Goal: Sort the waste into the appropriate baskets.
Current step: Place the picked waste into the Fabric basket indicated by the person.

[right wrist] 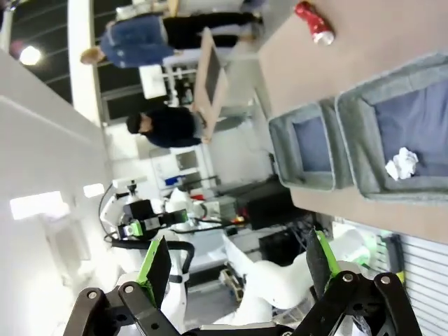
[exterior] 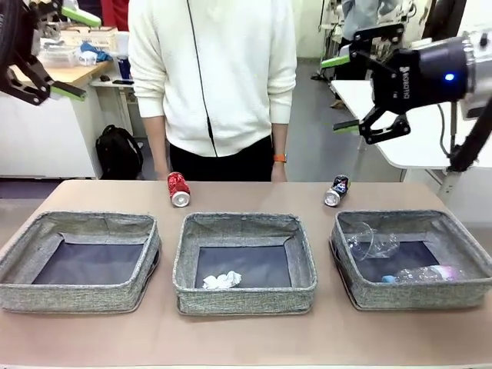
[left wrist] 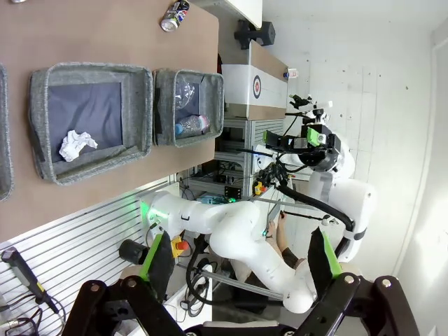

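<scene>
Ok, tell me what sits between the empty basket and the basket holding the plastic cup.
The middle basket, with a crumpled white paper ball inside, as the front view shows.

Three baskets are counted. One red can and one dark can are seen, making two. One paper ball, one cup and one bottle are found.
</scene>
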`<state>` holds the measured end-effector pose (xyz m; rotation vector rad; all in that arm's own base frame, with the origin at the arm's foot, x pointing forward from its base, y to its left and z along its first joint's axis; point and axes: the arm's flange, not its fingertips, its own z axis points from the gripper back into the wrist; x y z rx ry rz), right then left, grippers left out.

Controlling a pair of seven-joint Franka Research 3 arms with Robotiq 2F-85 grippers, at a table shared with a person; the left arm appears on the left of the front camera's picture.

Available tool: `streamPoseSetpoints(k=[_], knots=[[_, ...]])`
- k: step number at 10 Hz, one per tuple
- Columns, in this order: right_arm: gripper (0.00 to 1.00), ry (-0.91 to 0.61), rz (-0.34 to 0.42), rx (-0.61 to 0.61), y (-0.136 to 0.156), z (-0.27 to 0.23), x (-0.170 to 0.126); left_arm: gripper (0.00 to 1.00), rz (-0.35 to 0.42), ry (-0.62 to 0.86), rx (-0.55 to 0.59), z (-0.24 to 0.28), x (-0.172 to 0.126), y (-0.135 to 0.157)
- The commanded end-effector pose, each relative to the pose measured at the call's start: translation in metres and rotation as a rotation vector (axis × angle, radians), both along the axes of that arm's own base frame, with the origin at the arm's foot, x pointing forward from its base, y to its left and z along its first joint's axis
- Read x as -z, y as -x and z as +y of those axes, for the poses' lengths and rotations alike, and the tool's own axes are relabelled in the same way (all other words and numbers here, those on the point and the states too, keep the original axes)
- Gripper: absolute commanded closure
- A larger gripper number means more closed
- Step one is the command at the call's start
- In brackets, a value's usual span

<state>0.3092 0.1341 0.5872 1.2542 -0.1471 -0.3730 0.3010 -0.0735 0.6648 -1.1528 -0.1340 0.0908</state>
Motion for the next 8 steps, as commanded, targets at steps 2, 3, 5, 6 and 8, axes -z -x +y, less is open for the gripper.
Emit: streamPoseSetpoints(k=[2, 3, 5, 6, 8], knots=[[0.0, 0.04, 0.014, -0.022, -0.01, 0.01, -0.0129, 0.0, -0.012, 0.017, 0.01, 0.0003, -0.0006, 0.0005], [0.0, 0.04, 0.014, -0.022, -0.01, 0.01, -0.0129, 0.0, -0.012, 0.017, 0.01, 0.0003, -0.0006, 0.0005], [0.0, 0.04, 0.014, -0.022, -0.01, 0.01, -0.0129, 0.0, -0.012, 0.017, 0.01, 0.0003, -0.0006, 0.0005], [0.0, 0.04, 0.014, -0.022, -0.01, 0.01, -0.0129, 0.0, -0.012, 0.017, 0.01, 0.0003, -0.0006, 0.0005], [0.0, 0.04, 0.014, -0.022, -0.01, 0.01, -0.0129, 0.0, -0.012, 0.017, 0.01, 0.0003, -0.0006, 0.0005]])
